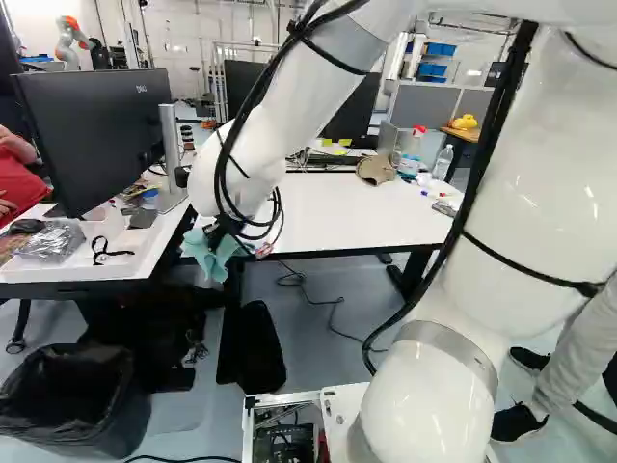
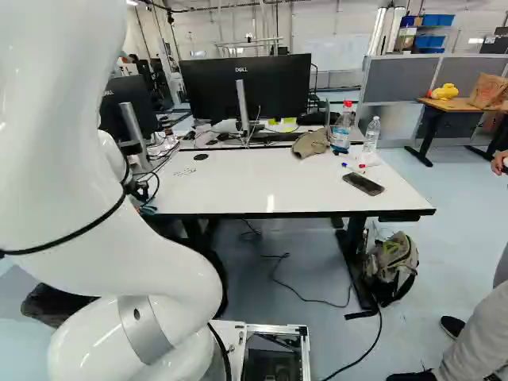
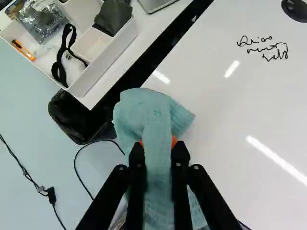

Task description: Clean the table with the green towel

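The thick white jointed arm (image 1: 540, 193) is reaching forward and bending down toward the left corner of the white rectangular table (image 2: 270, 186) with black edges. A wide black monitor (image 2: 246, 86) is standing beyond the table's far edge. On the neighbouring desk, a white compartmented plastic tray (image 3: 105, 60) is holding a black looped strap (image 3: 59, 60) and a clear bag (image 3: 42, 20). The black two-fingered gripper (image 1: 229, 224) is pinching the soft blue-green towel (image 1: 205, 253) between its orange pads; in the wrist view the cloth is bunching between the fingers and spreading out ahead of them. The towel is hanging at that left corner, though whether it is touching the tabletop is hard to tell. Toward the far right of the table, a crumpled tan fabric cap (image 2: 311, 143) is lying near a clear red-capped bottle (image 2: 342, 128), and a dark flat phone (image 2: 363, 184) is resting nearer the front. A round black disc (image 2: 201, 156) is sitting near some small black handwriting (image 3: 263, 47) on the tabletop.
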Controlling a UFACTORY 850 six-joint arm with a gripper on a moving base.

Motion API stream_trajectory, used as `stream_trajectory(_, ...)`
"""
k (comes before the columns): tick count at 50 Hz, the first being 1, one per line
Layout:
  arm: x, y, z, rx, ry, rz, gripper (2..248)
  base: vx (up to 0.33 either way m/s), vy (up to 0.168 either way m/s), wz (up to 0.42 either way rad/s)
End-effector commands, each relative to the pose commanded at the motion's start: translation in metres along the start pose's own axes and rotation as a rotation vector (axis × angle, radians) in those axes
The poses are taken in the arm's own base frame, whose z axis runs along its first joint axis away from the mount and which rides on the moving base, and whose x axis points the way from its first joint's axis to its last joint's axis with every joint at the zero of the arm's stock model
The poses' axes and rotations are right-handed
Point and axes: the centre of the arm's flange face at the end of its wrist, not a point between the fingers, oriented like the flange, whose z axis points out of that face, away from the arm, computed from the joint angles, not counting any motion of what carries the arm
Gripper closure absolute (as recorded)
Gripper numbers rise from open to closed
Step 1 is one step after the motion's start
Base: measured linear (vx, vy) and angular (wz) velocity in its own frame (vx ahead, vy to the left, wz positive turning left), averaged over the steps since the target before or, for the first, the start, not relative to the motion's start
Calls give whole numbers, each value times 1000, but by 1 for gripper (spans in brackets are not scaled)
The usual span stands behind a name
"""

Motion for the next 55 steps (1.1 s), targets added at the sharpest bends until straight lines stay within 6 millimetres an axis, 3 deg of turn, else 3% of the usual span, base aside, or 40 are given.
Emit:
stream_trajectory(19, -13, 29, -9, -38, 2, 59, 191, 0, 0, 0)
stream_trajectory(29, -12, 29, -11, -39, 7, 60, 191, 0, 0, 0)
stream_trajectory(55, -5, 63, -41, -88, 83, 132, 191, 0, 0, 0)
